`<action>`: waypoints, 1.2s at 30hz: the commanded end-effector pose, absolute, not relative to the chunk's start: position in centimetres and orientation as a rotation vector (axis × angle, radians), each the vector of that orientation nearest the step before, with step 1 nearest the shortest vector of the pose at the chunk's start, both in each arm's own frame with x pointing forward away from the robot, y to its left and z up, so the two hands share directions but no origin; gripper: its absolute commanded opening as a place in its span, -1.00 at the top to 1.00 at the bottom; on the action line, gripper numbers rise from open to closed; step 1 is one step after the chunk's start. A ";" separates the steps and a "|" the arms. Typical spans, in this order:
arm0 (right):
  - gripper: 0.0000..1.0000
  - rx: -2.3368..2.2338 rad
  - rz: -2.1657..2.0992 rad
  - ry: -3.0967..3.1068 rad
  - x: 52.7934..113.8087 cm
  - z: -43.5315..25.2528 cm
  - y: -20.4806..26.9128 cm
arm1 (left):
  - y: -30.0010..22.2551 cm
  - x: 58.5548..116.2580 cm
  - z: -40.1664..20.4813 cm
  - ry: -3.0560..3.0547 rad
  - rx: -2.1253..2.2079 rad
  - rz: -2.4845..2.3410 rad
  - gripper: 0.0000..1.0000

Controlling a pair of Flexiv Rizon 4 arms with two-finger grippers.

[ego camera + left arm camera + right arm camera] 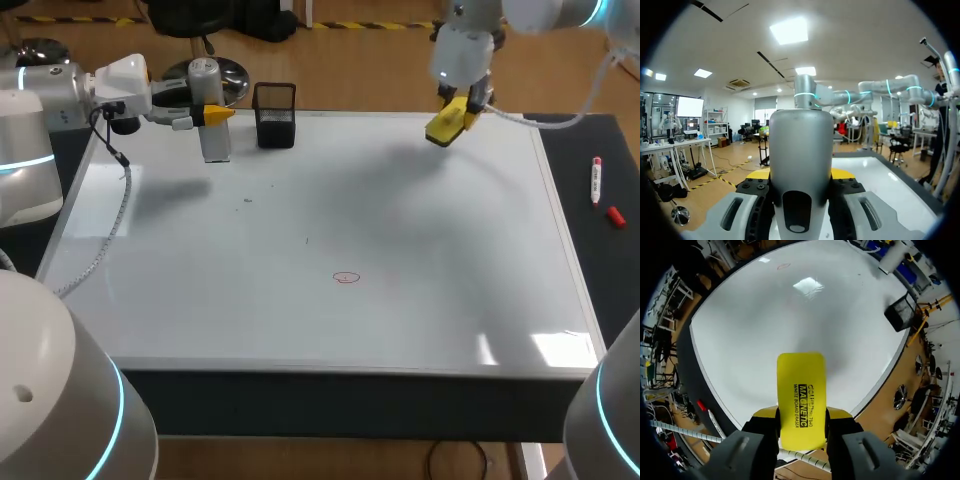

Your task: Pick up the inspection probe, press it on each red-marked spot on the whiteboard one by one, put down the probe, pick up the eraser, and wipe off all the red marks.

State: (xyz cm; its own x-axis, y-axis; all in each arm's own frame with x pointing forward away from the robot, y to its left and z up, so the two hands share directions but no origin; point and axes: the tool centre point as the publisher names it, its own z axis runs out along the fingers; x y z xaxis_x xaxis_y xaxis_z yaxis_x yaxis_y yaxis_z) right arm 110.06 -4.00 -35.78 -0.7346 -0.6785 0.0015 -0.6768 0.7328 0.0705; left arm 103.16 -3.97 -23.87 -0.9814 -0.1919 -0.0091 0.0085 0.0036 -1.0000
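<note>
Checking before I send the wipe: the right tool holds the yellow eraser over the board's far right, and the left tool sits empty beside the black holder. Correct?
Not quite. The left tool is not empty: it grips the grey probe, as the left wrist view shows. The rest stands: right tool holding the yellow eraser over the board, left tool beside the black holder.

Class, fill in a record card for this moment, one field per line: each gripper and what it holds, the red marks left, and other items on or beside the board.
Left gripper: fingers shut on the probe
Probe position: upright at the whiteboard's far left, beside the black mesh holder
Right gripper: fingers shut on the yellow eraser, over the far right
Red marks: one small circle near the middle
Off the board: marker pen and red cap, to its right
</note>
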 end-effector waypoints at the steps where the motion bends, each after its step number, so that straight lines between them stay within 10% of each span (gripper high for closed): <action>1: 1.00 1.088 -0.173 -2.892 112.1 -36.3 -5.6 | -4.0 103.1 -23.8 2.116 -0.196 -2.110 1.00; 36: 1.00 1.031 -0.174 -2.914 112.3 -36.7 -7.4 | -4.0 103.1 -23.8 2.116 -0.196 -2.110 1.00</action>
